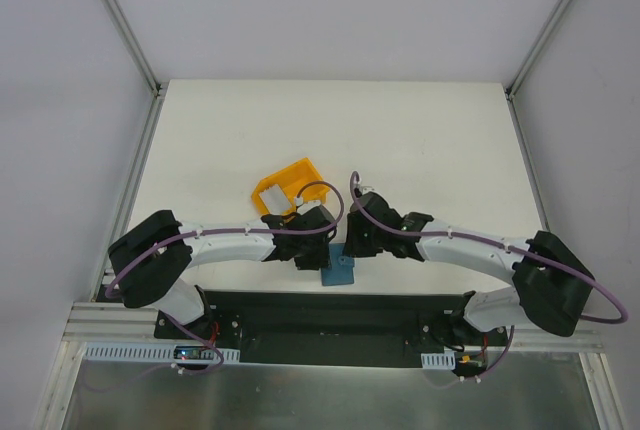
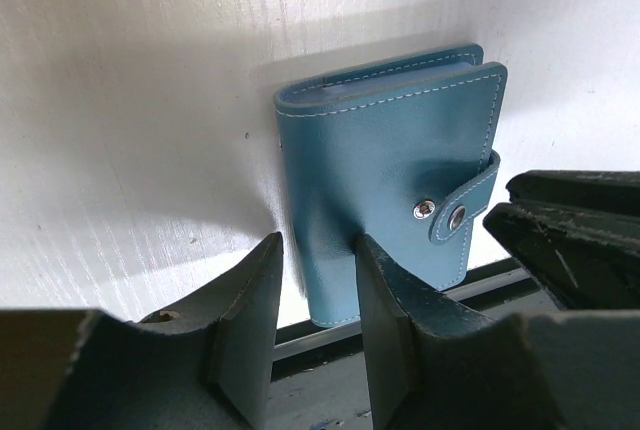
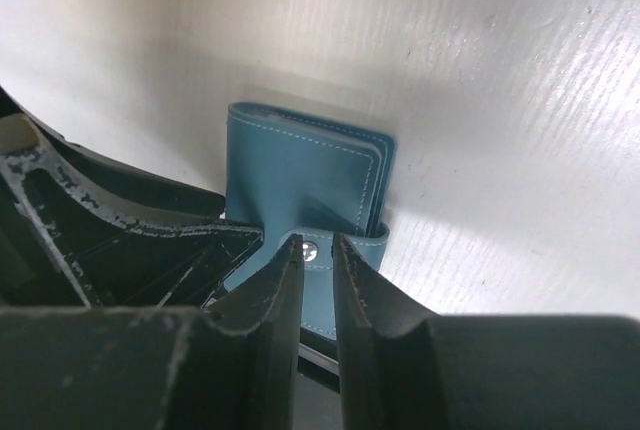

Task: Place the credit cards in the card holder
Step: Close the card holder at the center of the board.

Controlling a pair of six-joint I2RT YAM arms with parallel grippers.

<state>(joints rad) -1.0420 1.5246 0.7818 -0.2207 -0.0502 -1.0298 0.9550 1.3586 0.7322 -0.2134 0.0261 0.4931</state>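
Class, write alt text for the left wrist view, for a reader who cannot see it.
A closed teal wallet, tab unsnapped, lies on a white table. The left gripper straddles its near corner, jaws apart; the right gripper sits beside the tab.

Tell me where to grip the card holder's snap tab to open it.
Probably the rounded free end of the snap tab, pinched across its width from above: the card holder lies flat and folded shut with the tab unsnapped, so only that end lifts.
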